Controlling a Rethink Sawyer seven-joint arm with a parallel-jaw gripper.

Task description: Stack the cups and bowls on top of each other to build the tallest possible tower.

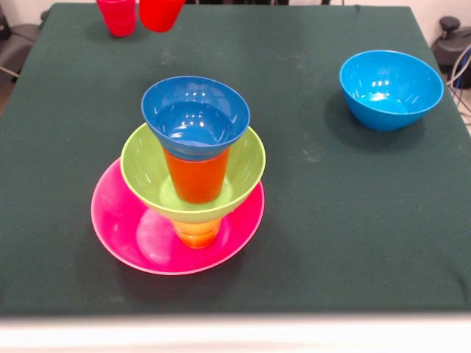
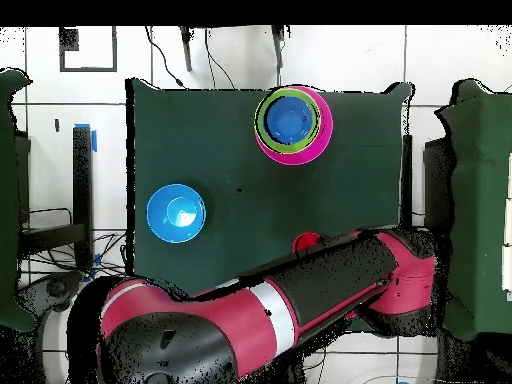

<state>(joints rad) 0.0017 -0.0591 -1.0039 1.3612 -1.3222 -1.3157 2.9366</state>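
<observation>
Tower (image 1: 193,173) of five pieces stands toward the table's front edge in the front view, left of centre: pink bowl (image 1: 132,232) on the cloth, yellow cup (image 1: 197,232) in it, green bowl (image 1: 151,173) on that cup, orange cup (image 1: 196,176) inside the green bowl, dark blue bowl (image 1: 195,116) on top. Most of the yellow cup is hidden by the green bowl; only its lower part shows. Seen from overhead, the tower (image 2: 292,123) collapses into nested rings and neither cup can be made out. A light blue bowl (image 1: 391,89) sits alone near the right edge, well apart from the tower. Two red cups (image 1: 118,16) (image 1: 160,13) at the far left corner are cut off by the picture's top edge. Overhead, the arm (image 2: 300,295) lies folded across the robot-side edge, covering all but a bit of red (image 2: 305,241) beside it. The gripper is ordered closed, well above the table.
</observation>
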